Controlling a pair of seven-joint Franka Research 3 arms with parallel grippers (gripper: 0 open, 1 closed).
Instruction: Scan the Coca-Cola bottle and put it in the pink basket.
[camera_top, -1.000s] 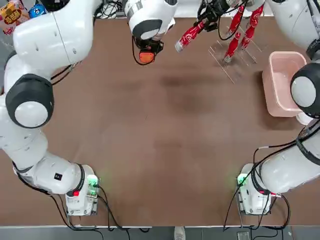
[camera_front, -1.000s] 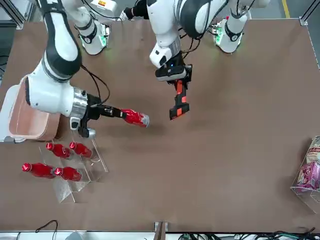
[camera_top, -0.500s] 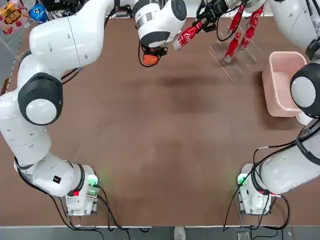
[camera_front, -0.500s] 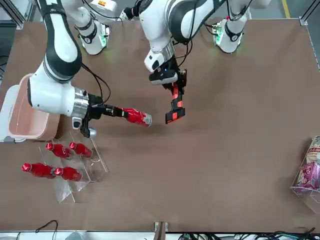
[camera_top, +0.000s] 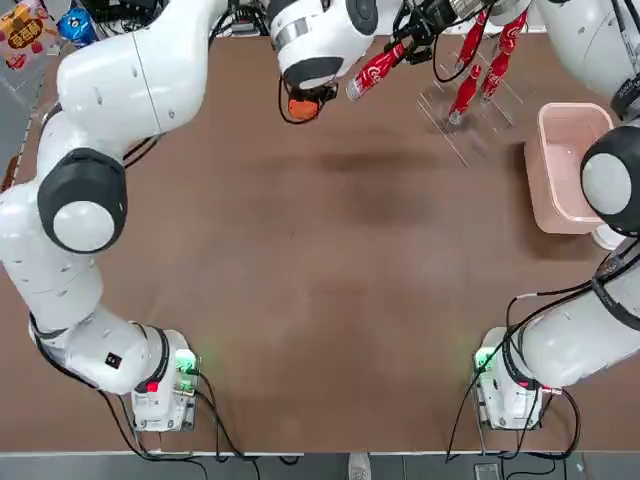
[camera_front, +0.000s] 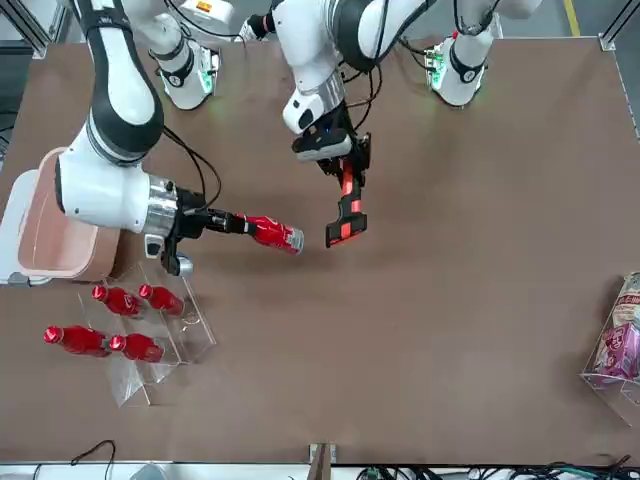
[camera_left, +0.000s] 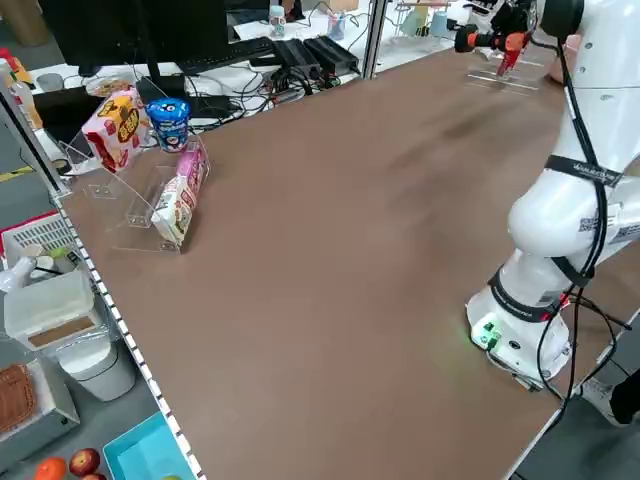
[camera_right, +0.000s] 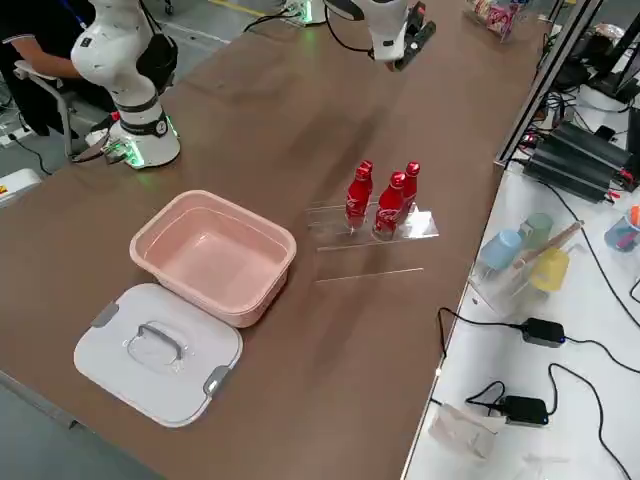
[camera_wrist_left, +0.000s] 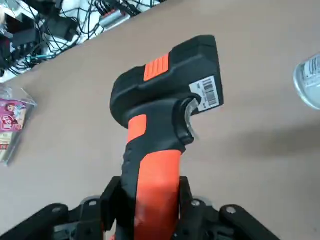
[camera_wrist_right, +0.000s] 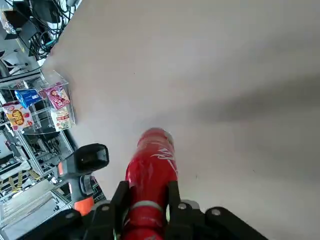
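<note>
Right gripper (camera_front: 205, 222), left of centre in the front view, clenched on the neck end of the Coca-Cola bottle (camera_front: 271, 233), held level above the table (camera_front: 460, 300), base pointing at the scanner (camera_front: 343, 212). Left gripper (camera_front: 335, 152), upper centre there, clenched on the scanner's orange handle, its head just beside the bottle base. 4 more bottles (camera_front: 120, 298) in a clear rack, lower left. Pink basket (camera_front: 40, 240) at far left edge, white lid (camera_right: 158, 350) next to it.

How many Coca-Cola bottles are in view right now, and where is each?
5. One is held off the table in the right gripper, near the scanner. Four stand in the clear rack. None in the basket.
</note>
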